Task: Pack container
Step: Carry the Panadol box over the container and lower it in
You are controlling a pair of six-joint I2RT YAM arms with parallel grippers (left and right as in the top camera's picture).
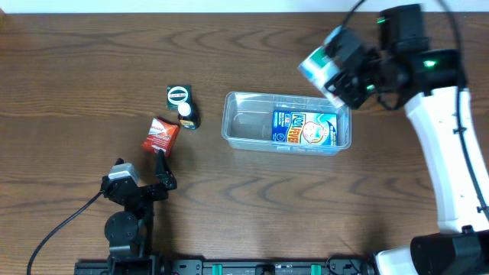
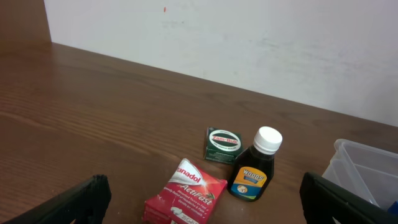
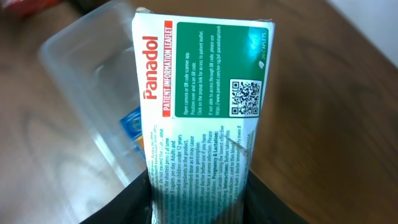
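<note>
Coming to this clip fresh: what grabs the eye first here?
The right gripper holds a white-and-green Panadol box up by the far right end of the clear container, which has a blue packet lying inside. Left of the container, a red packet, a dark white-capped bottle and a small green tin sit clustered together.

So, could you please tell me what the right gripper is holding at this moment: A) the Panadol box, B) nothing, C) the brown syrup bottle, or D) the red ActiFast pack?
A: the right wrist view shows the Panadol box clamped in the right gripper, close to the container.
</note>
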